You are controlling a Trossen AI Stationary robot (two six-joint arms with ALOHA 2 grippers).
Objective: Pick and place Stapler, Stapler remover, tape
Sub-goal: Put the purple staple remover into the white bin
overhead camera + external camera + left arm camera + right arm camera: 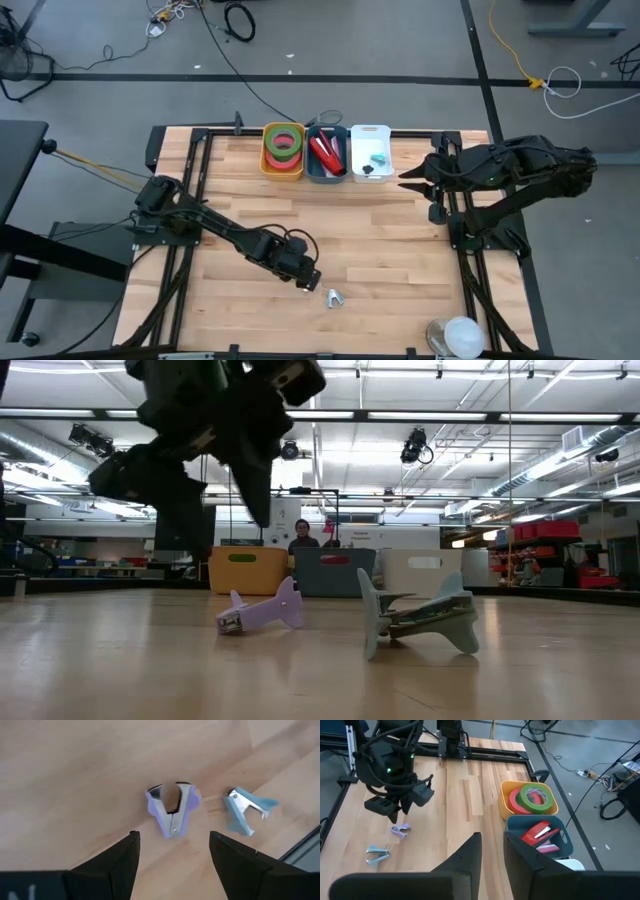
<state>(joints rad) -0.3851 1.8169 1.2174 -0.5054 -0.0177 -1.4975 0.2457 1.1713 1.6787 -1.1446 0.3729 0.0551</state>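
Left wrist view: left gripper (172, 852) spread over purple wedge-shaped plastic remover (171, 808); wood-grain tabletop (75, 780).

Table (400, 250): pale matt wood planks. Purple staple remover (171, 810): smooth plastic shell, bare metal claws.

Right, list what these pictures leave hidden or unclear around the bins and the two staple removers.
- White bin contents: too small in the high view; cut off by the frame edge in the right wrist view; its wall hides them in the low view.
- Third tape roll: only a red roll and a green one show in the yellow bin; anything beneath is covered.
- Purple staple remover: in the high view, mostly covered by the left gripper.
- Red staplers in the blue bin: overlapping, count unclear.
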